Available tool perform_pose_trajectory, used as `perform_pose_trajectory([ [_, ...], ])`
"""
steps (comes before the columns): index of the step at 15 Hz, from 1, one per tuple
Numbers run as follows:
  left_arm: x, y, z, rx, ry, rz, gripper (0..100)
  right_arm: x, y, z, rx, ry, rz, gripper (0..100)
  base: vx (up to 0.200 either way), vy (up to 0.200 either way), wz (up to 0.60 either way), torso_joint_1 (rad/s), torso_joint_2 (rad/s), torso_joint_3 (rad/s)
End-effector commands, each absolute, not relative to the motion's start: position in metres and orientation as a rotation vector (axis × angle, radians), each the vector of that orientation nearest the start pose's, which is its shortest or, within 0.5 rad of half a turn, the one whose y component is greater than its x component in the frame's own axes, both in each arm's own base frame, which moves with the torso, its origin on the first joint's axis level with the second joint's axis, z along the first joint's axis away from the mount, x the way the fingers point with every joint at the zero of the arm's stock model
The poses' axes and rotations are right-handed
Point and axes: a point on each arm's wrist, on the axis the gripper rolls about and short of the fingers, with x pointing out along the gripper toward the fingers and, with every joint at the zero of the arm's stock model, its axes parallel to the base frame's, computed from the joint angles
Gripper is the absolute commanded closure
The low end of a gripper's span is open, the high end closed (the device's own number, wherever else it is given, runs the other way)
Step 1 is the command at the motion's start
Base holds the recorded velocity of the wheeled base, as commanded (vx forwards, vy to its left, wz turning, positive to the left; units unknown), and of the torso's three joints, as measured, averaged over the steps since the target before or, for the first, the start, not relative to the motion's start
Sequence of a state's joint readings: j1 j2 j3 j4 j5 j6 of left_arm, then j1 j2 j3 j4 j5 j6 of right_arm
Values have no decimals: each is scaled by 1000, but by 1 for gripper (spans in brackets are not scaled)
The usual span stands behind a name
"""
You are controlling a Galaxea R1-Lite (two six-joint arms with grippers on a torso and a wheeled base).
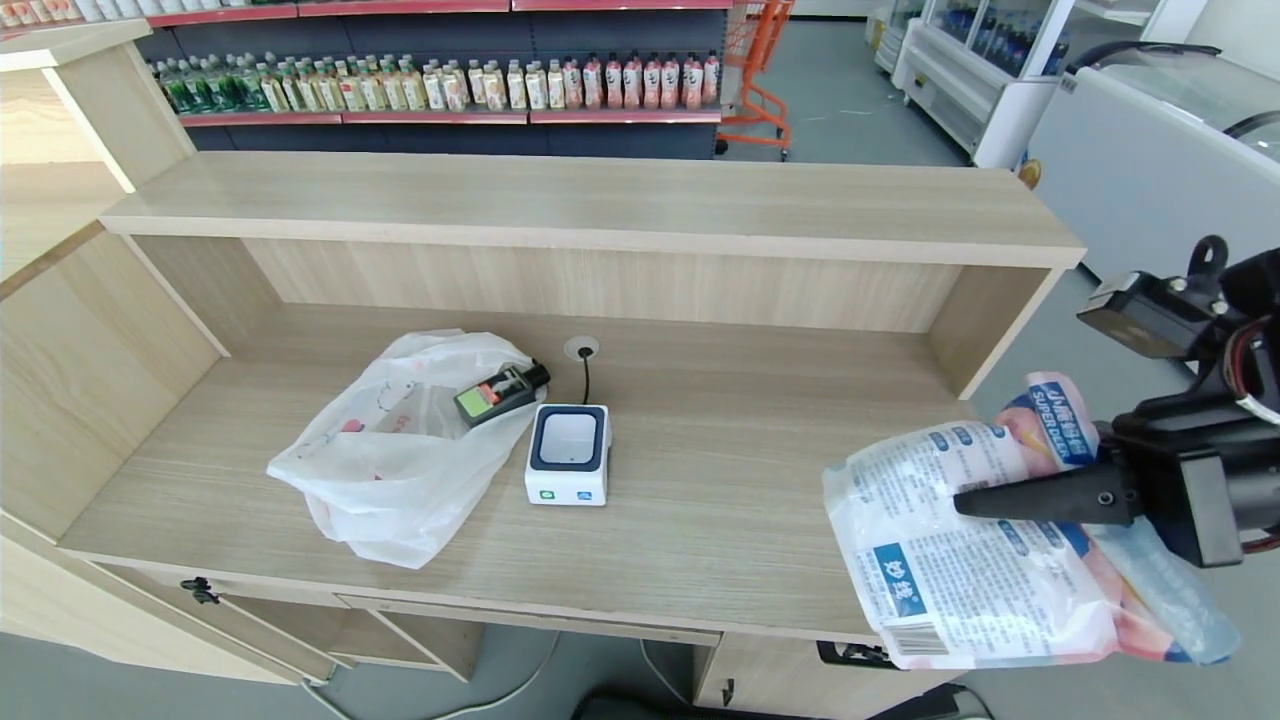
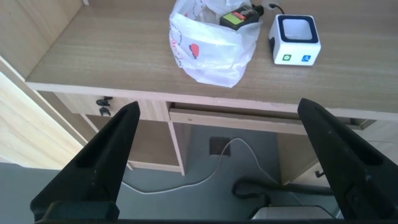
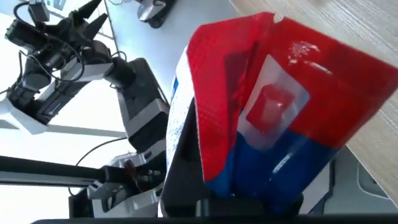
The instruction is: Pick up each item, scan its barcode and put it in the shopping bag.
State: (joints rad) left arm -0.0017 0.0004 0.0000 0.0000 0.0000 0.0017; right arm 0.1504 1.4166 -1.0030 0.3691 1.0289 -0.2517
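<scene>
My right pincer (image 1: pixel 985 502) is clamped on a white, blue and pink printed plastic packet (image 1: pixel 960 570) at four o'clock in the head view, past the corner of the pale wooden counter (image 1: pixel 720 500). One black finger (image 1: pixel 1040 497) shows; the other is hidden behind the packet. The barcode (image 1: pixel 915 638) sits at the packet's lower corner. The white square scanner (image 1: pixel 568 455) stands mid-counter, with the thin white plastic shopping bag (image 1: pixel 390 470) just beside it at nine o'clock. A dark handheld device (image 1: pixel 500 392), partly sunk into the bag, is hard to identify. My left pincer (image 2: pixel 219 112) gapes wide before the counter's near edge.
</scene>
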Motion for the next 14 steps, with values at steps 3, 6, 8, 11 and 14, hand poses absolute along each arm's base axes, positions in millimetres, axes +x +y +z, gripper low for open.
perform_pose_trajectory([
  [3, -23, 0, 75, 2, 0, -2, 0, 198, 56, 234, 286, 703, 1171, 100, 0, 0, 0, 0, 0, 0],
  [6, -23, 0, 75, 2, 0, -2, 0, 197, 64, 226, 388, 819, 1161, 100, 0, 0, 0, 0, 0, 0],
  [8, -23, 0, 75, 2, 0, -2, 0, 200, 72, 220, 388, 854, 1183, 100, 0, 0, 0, 0, 0, 0],
  [11, -23, 0, 75, 2, 0, -2, 0, 206, 79, 215, 380, 869, 1203, 100, 0, 0, 0, 0, 0, 0],
  [14, -23, 0, 75, 2, 0, -2, 0, 205, 84, 212, 370, 879, 1220, 100, 0, 0, 0, 0, 0, 0],
])
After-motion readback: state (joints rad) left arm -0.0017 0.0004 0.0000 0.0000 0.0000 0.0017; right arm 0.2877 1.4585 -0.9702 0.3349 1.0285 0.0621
